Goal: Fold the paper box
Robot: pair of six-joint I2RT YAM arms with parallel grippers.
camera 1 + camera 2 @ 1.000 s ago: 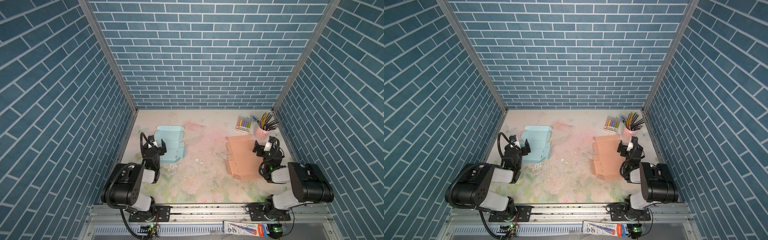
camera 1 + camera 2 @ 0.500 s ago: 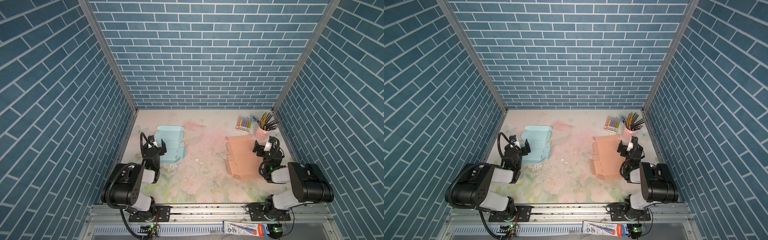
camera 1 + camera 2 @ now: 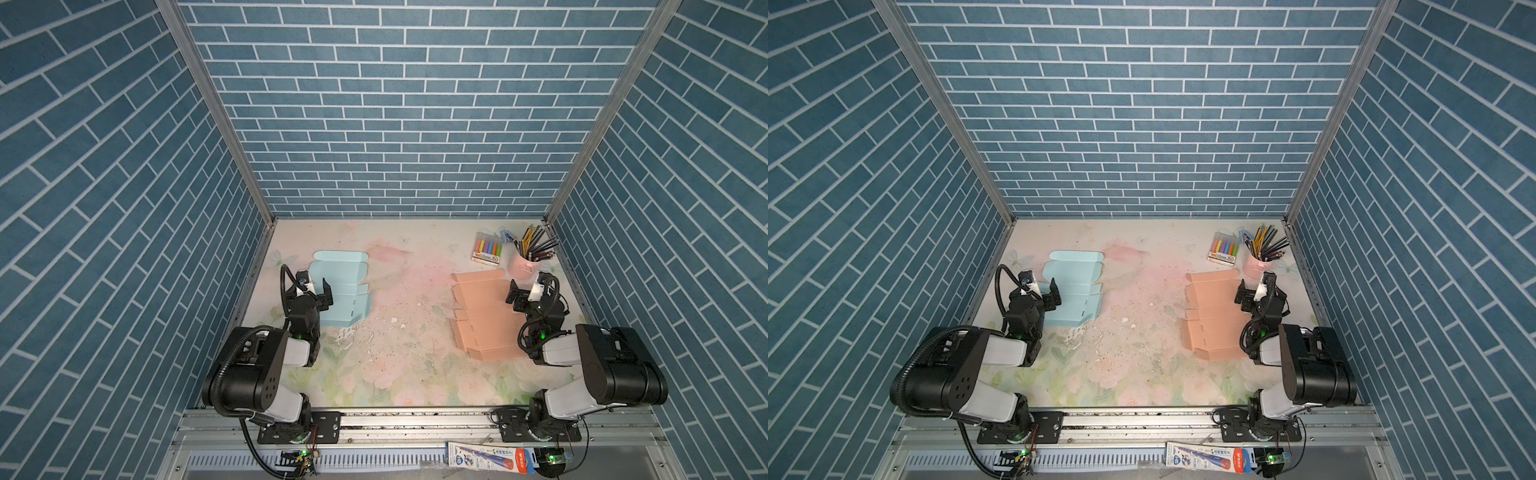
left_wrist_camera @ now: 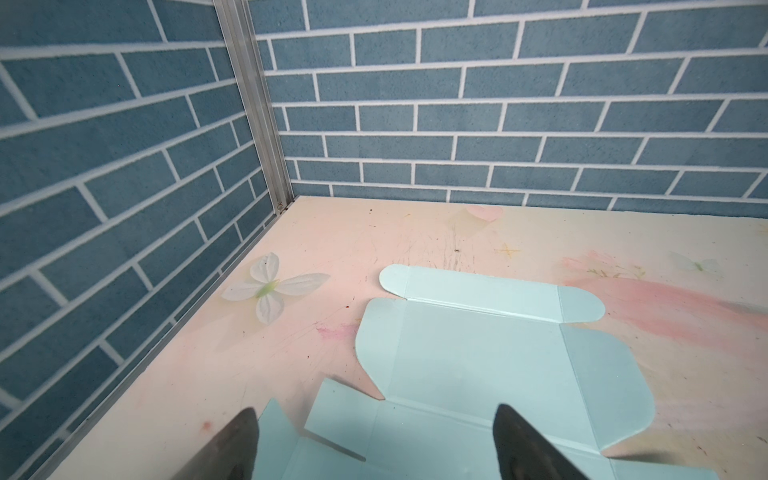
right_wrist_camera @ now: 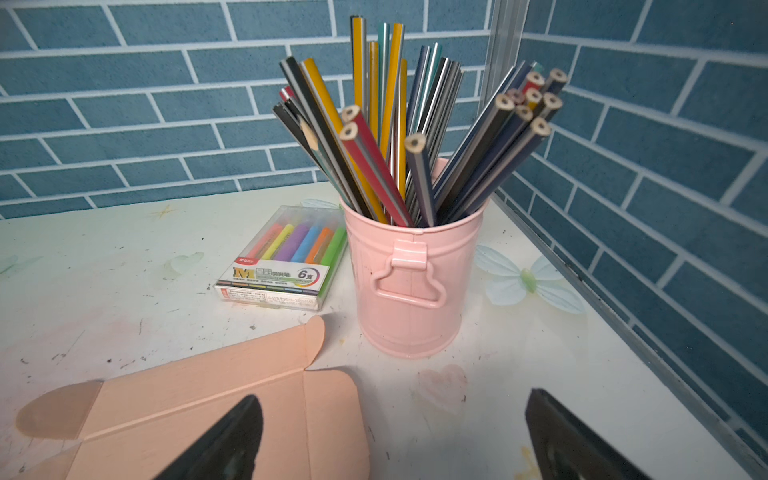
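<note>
Two flat, unfolded paper box blanks lie on the floral mat. The light blue blank (image 3: 340, 291) (image 3: 1073, 291) is at the left, and my left gripper (image 3: 309, 293) (image 3: 1038, 293) hovers over its left edge. In the left wrist view this gripper (image 4: 374, 440) is open above the blue blank (image 4: 478, 365), holding nothing. The peach blank (image 3: 482, 316) (image 3: 1214, 316) is at the right. My right gripper (image 3: 532, 291) (image 3: 1260, 293) stands open by its right edge; in the right wrist view the gripper (image 5: 392, 415) spans the peach blank's (image 5: 208, 415) corner and bare mat.
A pink bucket of pencils (image 3: 523, 266) (image 3: 1258, 262) (image 5: 411, 291) and a highlighter pack (image 3: 487, 249) (image 3: 1224, 249) (image 5: 282, 266) stand at the back right, just beyond the peach blank. Brick-pattern walls close three sides. Small white flecks (image 3: 374, 332) dot the mat's middle.
</note>
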